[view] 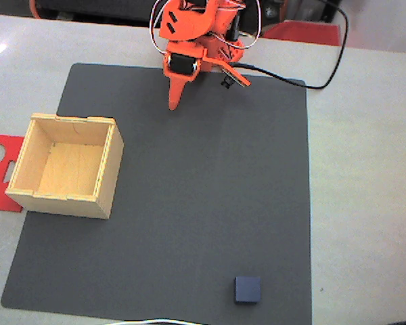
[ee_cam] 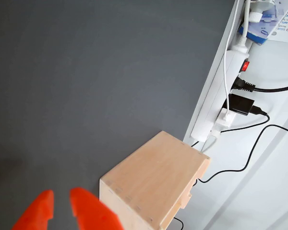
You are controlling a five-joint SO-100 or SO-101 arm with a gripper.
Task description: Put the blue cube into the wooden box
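One orange end effector [view: 174, 103] over a matte grey mat [view: 189, 189], holding nothing.
Fingers slightly parted; pale plywood box [view: 66, 165] sits left of it in the fixed view, navy cube [view: 247, 289] well apart, toward the mat's near edge.

The arm [view: 201, 37] is built of bright orange plastic parts with a black servo block set into it. White and black cables loop around its upper part. The gripper [ee_cam: 57, 203] has two smooth orange fingers, apparently rounded at the tips.
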